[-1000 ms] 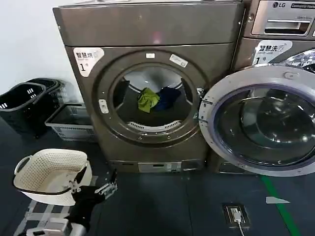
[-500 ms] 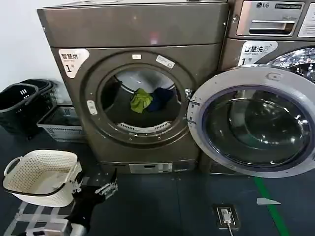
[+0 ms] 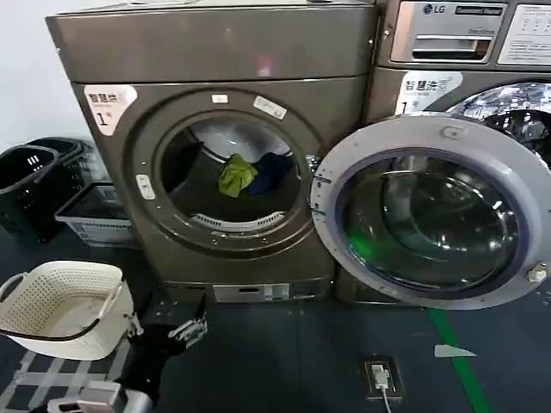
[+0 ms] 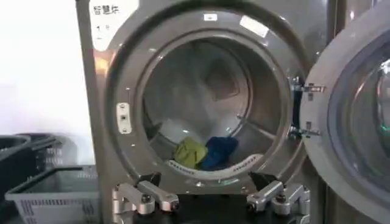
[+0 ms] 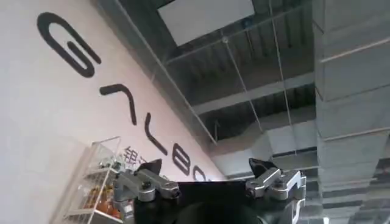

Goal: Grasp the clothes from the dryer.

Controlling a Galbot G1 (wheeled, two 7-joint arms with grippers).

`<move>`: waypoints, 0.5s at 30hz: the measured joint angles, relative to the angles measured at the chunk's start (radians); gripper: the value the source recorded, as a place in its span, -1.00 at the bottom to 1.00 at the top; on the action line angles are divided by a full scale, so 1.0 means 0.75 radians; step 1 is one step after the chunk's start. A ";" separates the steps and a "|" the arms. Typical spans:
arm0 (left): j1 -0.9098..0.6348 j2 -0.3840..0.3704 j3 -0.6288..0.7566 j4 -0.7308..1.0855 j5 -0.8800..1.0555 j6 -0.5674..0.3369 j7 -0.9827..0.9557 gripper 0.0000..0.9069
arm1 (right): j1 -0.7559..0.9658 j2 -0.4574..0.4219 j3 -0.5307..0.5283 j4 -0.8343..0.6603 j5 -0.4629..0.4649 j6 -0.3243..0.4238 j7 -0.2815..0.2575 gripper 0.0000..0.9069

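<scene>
The dryer (image 3: 215,43) is bronze-grey with a white "1" label, and its round door (image 3: 422,224) hangs open to the right. Inside the drum, an olive-green garment (image 3: 234,175) lies beside a dark navy one (image 3: 269,172); these are the clothes. My left gripper (image 3: 176,314) is low in front of the dryer, well short of the porthole. In the left wrist view it (image 4: 207,182) is open and empty, facing the olive piece (image 4: 189,152) and navy piece (image 4: 218,151). My right gripper (image 5: 206,165) is open and empty, pointing up toward a ceiling.
A white perforated basket (image 3: 82,301) sits on the floor just left of my left arm. Dark baskets (image 3: 26,172) and a grey crate (image 3: 90,215) stand by the wall. An LG machine (image 3: 465,52) is behind the open door. A floor socket (image 3: 379,379) and a green line (image 3: 452,344) mark the floor.
The dryer, its door and the baskets have slid left in the head view. The clothes lie as before in the drum. My left gripper stays low and open.
</scene>
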 measured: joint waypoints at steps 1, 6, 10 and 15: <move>-0.001 0.000 0.000 -0.003 -0.001 -0.001 0.002 1.00 | -0.002 -0.001 0.004 -0.001 0.008 0.004 -0.002 1.00; -0.006 0.002 -0.001 -0.019 -0.006 -0.014 0.014 1.00 | -0.013 -0.005 0.023 0.002 0.044 0.011 -0.004 1.00; -0.014 0.004 0.002 -0.022 -0.009 -0.024 0.023 1.00 | -0.027 -0.013 0.048 0.005 0.074 0.009 -0.010 1.00; -0.027 0.010 0.007 -0.011 -0.014 -0.030 0.025 1.00 | -0.043 -0.006 0.081 0.007 0.099 0.008 -0.021 1.00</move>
